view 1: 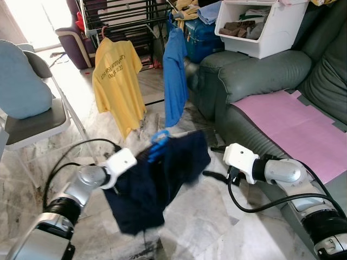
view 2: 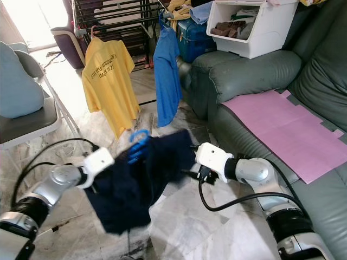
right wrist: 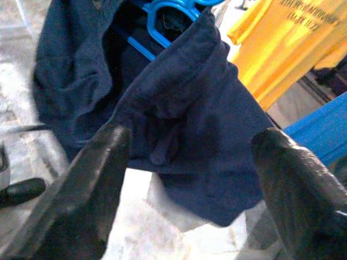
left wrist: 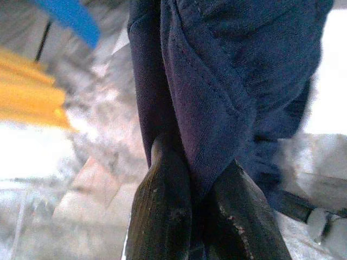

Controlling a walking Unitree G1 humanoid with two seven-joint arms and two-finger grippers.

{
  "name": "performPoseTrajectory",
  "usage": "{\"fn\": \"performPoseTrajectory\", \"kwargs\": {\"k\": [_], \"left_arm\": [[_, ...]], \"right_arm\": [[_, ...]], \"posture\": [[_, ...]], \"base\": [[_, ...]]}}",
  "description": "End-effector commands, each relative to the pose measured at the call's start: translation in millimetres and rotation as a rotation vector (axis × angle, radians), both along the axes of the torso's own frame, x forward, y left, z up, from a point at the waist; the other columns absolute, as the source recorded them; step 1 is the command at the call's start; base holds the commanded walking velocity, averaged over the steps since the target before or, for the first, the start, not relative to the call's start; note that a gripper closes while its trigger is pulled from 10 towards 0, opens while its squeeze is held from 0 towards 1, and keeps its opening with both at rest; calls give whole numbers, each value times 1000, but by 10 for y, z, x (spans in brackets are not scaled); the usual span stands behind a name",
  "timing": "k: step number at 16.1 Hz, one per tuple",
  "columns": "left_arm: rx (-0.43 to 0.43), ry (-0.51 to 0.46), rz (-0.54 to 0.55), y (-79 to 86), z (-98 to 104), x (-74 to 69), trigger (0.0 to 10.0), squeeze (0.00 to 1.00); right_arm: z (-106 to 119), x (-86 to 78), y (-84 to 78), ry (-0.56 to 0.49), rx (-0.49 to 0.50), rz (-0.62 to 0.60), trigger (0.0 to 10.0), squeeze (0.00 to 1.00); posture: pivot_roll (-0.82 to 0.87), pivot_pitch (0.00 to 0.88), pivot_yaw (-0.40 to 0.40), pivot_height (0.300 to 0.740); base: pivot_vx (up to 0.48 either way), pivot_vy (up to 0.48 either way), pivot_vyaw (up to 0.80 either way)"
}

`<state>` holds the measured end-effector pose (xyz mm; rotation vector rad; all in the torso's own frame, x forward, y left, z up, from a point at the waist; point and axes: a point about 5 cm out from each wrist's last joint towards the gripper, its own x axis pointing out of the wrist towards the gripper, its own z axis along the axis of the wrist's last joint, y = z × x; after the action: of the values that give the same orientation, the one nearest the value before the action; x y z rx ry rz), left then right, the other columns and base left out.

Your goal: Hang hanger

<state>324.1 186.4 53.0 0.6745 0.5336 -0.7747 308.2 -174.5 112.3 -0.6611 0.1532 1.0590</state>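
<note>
Far left you've got a folding chair with a grey-blue cushion on it. Past it a yellow t-shirt hangs off the black drying rack, and a blue shirt hangs just beside it.

Your left gripper is low in front of you, fingers pressed together on a fold of the dark navy garment, cloth pinched tight between them. The garment droops from there toward the marble floor; can't tell if its hem touches. The blue hanger pokes out of the garment's top edge, hook up, well short of the rack.

Your right gripper sits on the garment's other side, near the sofa base. Its fingers are spread wide, the cloth and hanger ahead of them, nothing between them.

Right of that is the grey-green sofa with a pink sheet laid over the seat. A white storage bin with clothes in it rests on the sofa arm, a blue cooler box behind it.
</note>
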Motion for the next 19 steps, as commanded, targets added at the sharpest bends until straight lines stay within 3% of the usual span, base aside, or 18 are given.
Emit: {"fn": "performPoseTrajectory", "kwargs": {"k": [1,5,7,8,14,15,16,17,19], "left_arm": [[11,-27,-74,-72,66,21,0,0],[35,-33,-230,-240,29,-54,0,0],[34,-39,-253,-263,35,-59,0,0],[35,-45,-284,-277,50,-69,0,0],[-13,-89,-396,-390,191,-101,0,0],[-17,-88,-410,-402,193,-115,0,0],[-22,-85,-426,-417,192,-137,0,0],[-23,-84,-433,-424,191,-147,0,0],[-28,-80,-444,-443,183,-171,0,0]], "right_arm": [[51,27,1,-17,-33,36,10000,1000],[68,35,-24,-8,-82,81,10000,1000],[41,36,-66,12,-115,96,10000,749],[9,35,-117,10,-170,103,10000,0],[-83,28,-216,67,-241,120,10000,0],[-88,34,-224,66,-245,117,8667,0],[-94,43,-238,56,-257,113,4941,0],[-85,59,-242,44,-266,111,0,0],[-86,67,-247,43,-271,111,0,0]], "posture": [[-139,0,96,740],[-141,0,94,740],[-143,0,92,740],[-141,0,92,740],[-135,0,89,740],[-134,0,89,740],[-133,0,89,740],[-133,0,88,740],[-133,0,88,740]], "base": [[0,0,0],[0,0,0],[0,0,0],[0,0,0],[0,0,0],[0,0,0],[0,0,0],[0,0,0],[0,0,0]]}}
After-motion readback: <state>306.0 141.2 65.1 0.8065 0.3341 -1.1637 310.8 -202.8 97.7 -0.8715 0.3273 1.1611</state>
